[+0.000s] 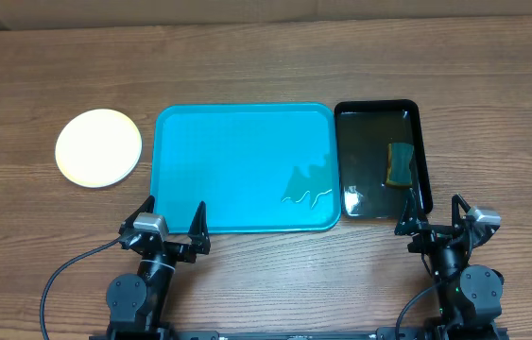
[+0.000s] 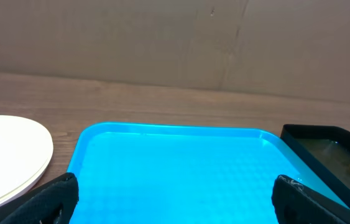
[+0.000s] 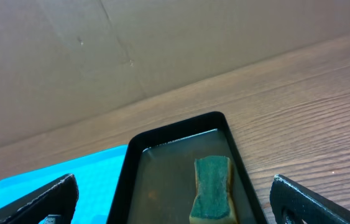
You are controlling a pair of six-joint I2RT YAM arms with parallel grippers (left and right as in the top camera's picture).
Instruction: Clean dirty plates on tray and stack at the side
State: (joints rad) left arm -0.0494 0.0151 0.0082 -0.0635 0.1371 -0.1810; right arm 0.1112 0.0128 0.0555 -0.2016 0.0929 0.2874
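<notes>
The turquoise tray (image 1: 244,168) lies in the middle of the table with nothing on it. Left of it, on the wood, the round plates (image 1: 98,147) rest in a low stack, a pale yellow one on top. My left gripper (image 1: 173,212) hovers open at the tray's near edge. In the left wrist view the tray (image 2: 175,168) fills the space between its wide-apart fingers, and the plates (image 2: 7,155) show layered rims at the left. My right gripper (image 1: 431,219) stands open near the front of the black tray, holding nothing.
A narrow glossy black tray (image 1: 379,107) holding shallow water lies right of the turquoise one, touching it. A green-topped yellow sponge (image 1: 400,165) lies inside it, also seen as the sponge (image 3: 212,186) in the right wrist view. A cardboard wall stands behind the table.
</notes>
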